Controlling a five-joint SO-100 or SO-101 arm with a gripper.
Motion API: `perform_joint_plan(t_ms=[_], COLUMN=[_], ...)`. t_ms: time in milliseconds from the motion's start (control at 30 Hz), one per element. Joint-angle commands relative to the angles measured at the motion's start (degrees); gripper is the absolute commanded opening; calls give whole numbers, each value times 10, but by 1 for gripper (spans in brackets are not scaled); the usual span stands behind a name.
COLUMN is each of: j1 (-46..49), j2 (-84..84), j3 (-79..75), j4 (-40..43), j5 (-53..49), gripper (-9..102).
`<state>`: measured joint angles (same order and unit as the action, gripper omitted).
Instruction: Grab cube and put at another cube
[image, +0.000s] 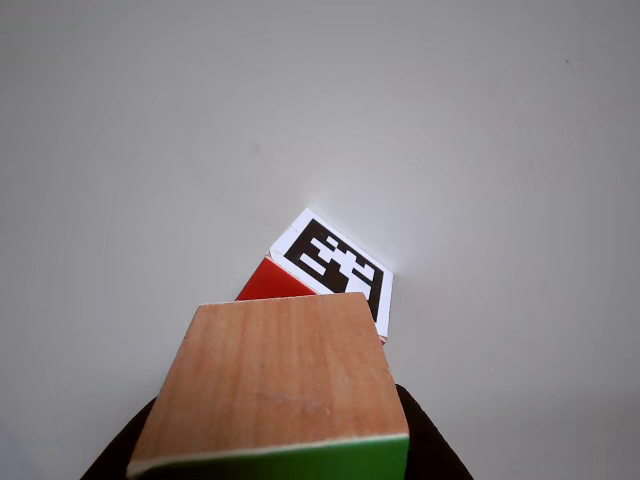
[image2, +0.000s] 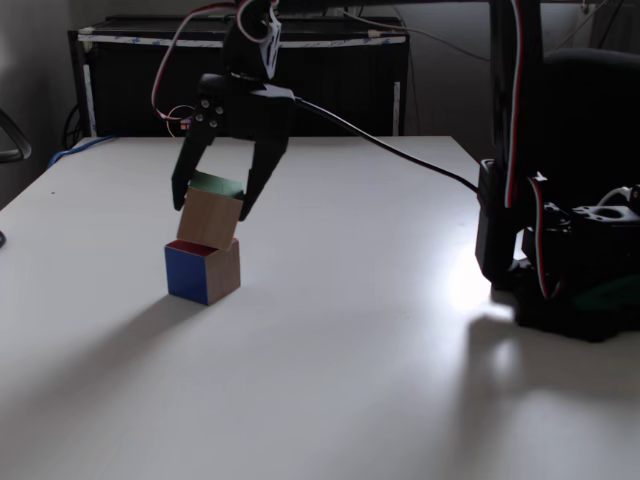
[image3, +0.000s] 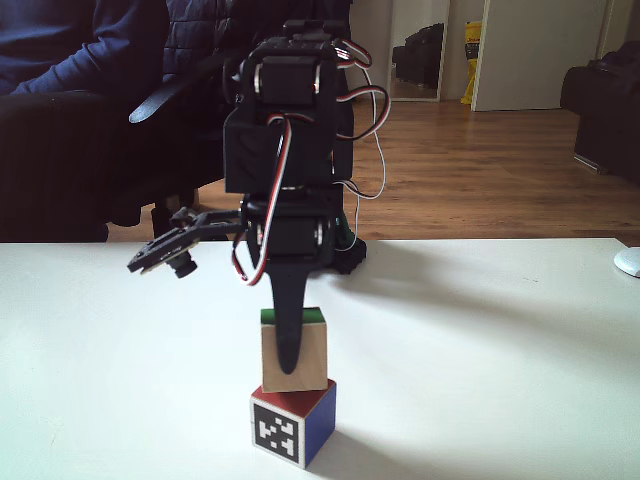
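Green-faced wooden cube (image: 275, 385), tilted

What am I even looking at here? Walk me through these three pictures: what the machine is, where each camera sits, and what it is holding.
This is a small black robot arm on a white table. Its gripper has two fingers, closed on a light-wood cube with a green face.

Directly under it stands a same-size wooden cube with a black-and-white marker, a red top and a blue side. The held cube sits tilted over this one's red top; whether they touch, I cannot tell.

One fixed view looks across the table from the side. The other faces the arm head-on. The other view looks down past the held cube onto the marker cube.
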<state>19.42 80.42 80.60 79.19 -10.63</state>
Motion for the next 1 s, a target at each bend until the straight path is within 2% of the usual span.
perform_joint_plan(t_ms=[0,133,667,833,967], j1=[-10,-11,-12,-24,-40], j2=[5,8,82,177,318], j3=[-19,-18,25,82,159], j4=[4,5,5,5,4], j5=[1,4,13,17,24], gripper=[25,30,37,38,38])
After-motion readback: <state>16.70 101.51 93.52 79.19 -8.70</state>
